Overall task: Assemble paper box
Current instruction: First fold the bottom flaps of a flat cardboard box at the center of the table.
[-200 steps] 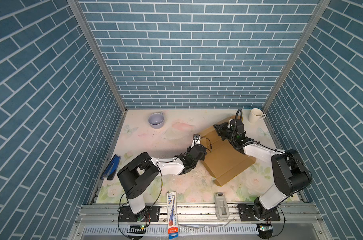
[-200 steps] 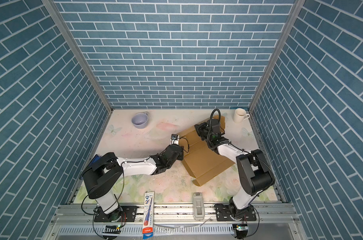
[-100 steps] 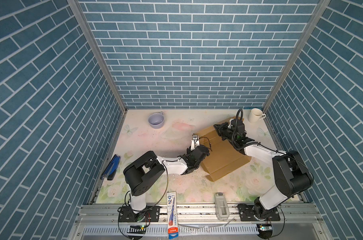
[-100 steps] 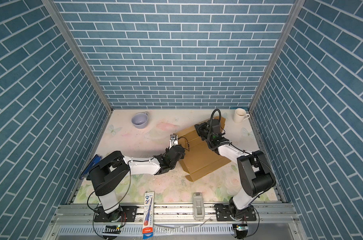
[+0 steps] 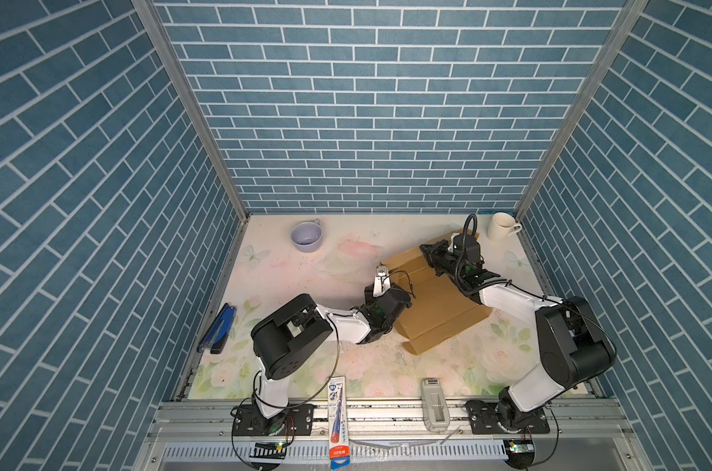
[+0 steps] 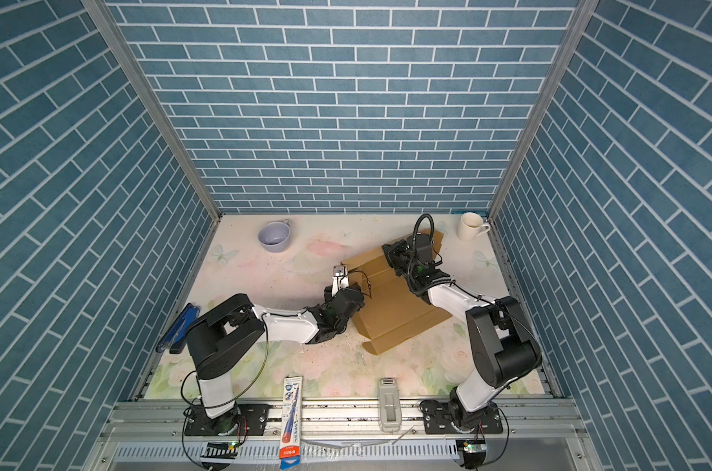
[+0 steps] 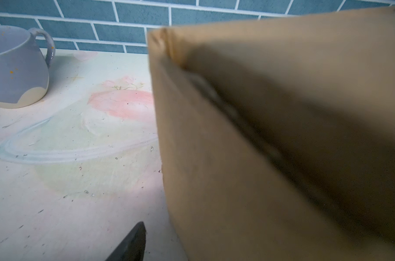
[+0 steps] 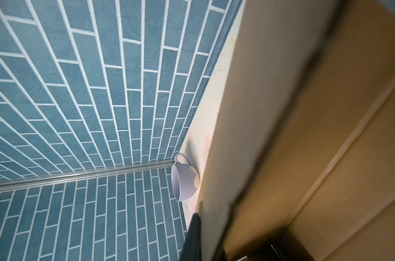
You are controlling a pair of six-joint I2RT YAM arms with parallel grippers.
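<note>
Right wrist: R gripper (image 8: 223,239) prob. pinching paper box (image 8: 327,140) flap.

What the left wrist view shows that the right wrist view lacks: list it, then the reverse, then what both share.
Only the left wrist view: the pale curved streak printed on the table. Only the right wrist view: the metal corner rail where two tiled walls meet. Both: the paper box up close, the lavender mug, some table and blue tile wall.
</note>
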